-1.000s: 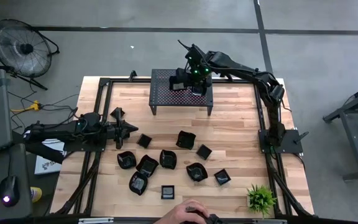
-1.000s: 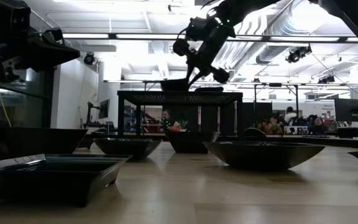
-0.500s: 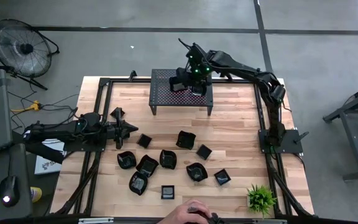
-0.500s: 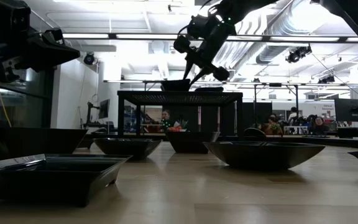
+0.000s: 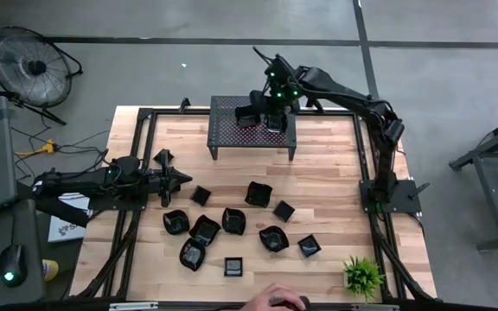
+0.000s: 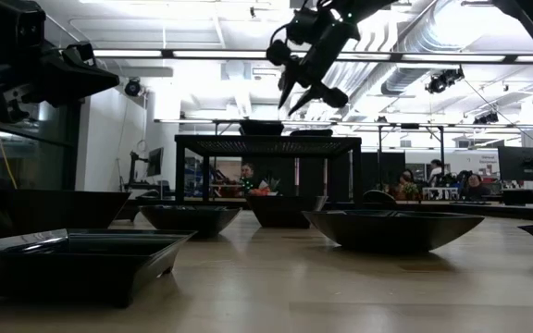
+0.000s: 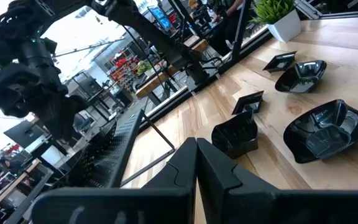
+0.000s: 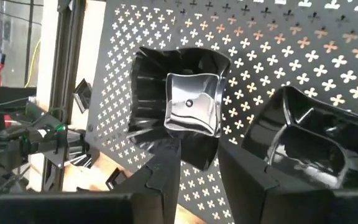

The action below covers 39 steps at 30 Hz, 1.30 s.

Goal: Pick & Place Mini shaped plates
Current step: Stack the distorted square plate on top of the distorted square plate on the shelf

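Several small glossy black plates [image 5: 233, 220] sit on their bases on the wooden table's near half; in the left wrist view they show as plates [image 7: 319, 134]. Two more are on top of the black perforated stand [image 5: 230, 130]: a fluted plate [image 8: 182, 106] and a second plate [image 8: 306, 146], also seen in the low view as the fluted plate [image 6: 262, 128] and its neighbour [image 6: 310, 133]. My right gripper [image 6: 305, 97] hangs open above the fluted plate, clear of it; from above it is over the stand [image 5: 266, 110]. My left gripper [image 5: 187, 180] waits shut at the table's left side.
The stand rests on thin legs [image 6: 181, 171] at the table's far middle. A small potted plant [image 5: 363, 275] is at the near right corner. A person's hand [image 5: 277, 301] shows at the near edge. Bare wood lies between stand and plates.
My right gripper has let go of the fluted plate and risen straight up from the stand top. The plate stays on the stand. The person's hand at the near edge has shifted slightly right.
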{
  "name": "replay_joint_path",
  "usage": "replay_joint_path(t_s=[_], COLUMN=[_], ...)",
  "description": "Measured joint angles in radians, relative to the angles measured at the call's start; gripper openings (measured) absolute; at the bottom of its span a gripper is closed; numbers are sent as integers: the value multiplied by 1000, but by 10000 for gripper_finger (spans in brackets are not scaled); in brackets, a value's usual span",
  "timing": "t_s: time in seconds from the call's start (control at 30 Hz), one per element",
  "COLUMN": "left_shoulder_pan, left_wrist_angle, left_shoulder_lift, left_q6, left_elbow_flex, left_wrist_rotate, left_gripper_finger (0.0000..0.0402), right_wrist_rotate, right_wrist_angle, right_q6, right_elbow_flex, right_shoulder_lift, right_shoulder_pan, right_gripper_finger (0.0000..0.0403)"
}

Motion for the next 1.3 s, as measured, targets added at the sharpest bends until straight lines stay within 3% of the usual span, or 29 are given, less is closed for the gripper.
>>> replay_joint_path(t_s=[0.67,1.1,1.3], left_shoulder_pan=[0,0,0], left_wrist_angle=[0,0,0], left_shoulder_lift=[0,0,0], left_q6=[0,0,0], left_elbow_flex=[0,0,0], left_wrist_rotate=[0,0,0], left_gripper_finger=[3,3,3], right_wrist_rotate=[34,37,120], right_wrist_angle=[-185,-313,-313], right_q6=[-268,-446,-501], right_elbow_flex=[0,-1,-1], right_shoulder_lift=[-156,-181,-175], right_shoulder_pan=[175,444,578], right_gripper_finger=[103,103,103])
